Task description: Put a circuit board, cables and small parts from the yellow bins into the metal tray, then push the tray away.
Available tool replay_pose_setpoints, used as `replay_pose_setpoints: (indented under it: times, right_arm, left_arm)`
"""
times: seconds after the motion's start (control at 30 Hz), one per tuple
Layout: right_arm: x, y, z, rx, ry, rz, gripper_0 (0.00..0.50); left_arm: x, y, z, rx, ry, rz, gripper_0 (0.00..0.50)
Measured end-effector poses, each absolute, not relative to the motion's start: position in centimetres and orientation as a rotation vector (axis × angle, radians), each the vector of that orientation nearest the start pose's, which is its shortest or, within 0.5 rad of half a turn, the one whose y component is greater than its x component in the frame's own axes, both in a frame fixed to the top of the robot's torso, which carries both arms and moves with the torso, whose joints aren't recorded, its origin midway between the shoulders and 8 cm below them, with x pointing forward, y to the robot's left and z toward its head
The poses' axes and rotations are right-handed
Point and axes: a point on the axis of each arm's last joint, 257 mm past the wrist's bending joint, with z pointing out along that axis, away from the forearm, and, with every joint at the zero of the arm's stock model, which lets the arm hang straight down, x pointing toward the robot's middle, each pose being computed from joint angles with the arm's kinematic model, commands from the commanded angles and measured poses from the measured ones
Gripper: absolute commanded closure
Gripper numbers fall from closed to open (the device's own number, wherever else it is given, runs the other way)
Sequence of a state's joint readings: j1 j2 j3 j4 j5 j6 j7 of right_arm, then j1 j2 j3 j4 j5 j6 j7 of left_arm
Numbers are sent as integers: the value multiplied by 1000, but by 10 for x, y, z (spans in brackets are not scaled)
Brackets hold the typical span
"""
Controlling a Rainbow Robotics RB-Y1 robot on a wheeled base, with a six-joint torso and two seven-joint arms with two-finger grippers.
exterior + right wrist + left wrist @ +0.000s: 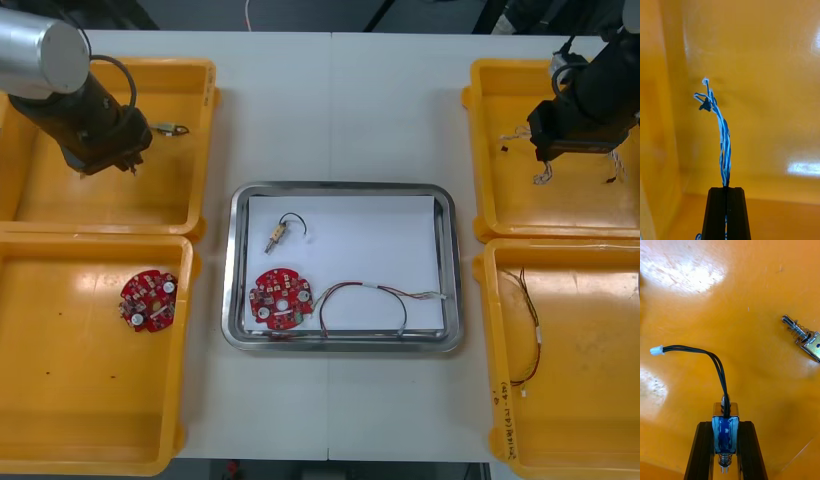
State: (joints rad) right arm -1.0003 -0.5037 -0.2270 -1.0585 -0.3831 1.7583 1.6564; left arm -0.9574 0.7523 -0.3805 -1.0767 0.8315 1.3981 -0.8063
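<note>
Your right gripper (726, 189) pinches the twisted blue and white cable (723, 138) near its middle, mid-floor in the far right bin (478, 150). It is likely light and limp, so expect swing. Your left gripper (108, 168) clamps a small metal part (725, 433) by its rigid blue body, over the far left bin (200, 140).

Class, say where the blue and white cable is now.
Right wrist view: the blue and white cable sits clamped in the right pincer, above the far yellow bin on the robot's right.
</note>
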Motion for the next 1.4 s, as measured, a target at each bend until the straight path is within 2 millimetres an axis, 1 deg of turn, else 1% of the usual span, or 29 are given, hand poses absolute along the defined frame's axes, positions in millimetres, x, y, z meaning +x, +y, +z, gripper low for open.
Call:
replay_pose_setpoints:
  times: [0.2, 0.33, 0.53, 0.6, 0.67, 0.73, 0.83, 1.1, 1.23, 1.4]
  right_arm:
    - [552, -319, -109, -96, 2729, 46, 500]
    - [555, -315, -84, -129, 2656, 15, 500]
    - [559, -307, -48, -176, 2541, -20, 500]
    - [559, -299, -39, -205, 2508, -7, 500]
    - [558, -290, -33, -240, 2490, 24, 500]
    - [556, -278, -31, -289, 2483, 69, 500]
    - [553, -266, -32, -358, 2484, 88, 500]
    - [538, -224, -30, -617, 2444, 29, 500]
    - [526, -199, -35, -766, 2419, -9, 500]
    - [509, -171, -49, -939, 2400, -43, 500]
  left_arm:
    - [585, 326, -154, -727, 2595, -185, 500]
    - [576, 327, -137, -714, 2605, -179, 500]
    - [565, 321, -115, -666, 2615, -166, 500]
    - [561, 318, -108, -648, 2620, -163, 500]
    - [557, 314, -100, -626, 2620, -164, 500]
    - [553, 310, -93, -598, 2623, -158, 500]
    - [548, 303, -86, -555, 2624, -145, 500]
    - [536, 286, -76, -465, 2642, -142, 500]
    - [530, 278, -72, -424, 2650, -141, 500]
    - [524, 272, -68, -386, 2654, -133, 500]
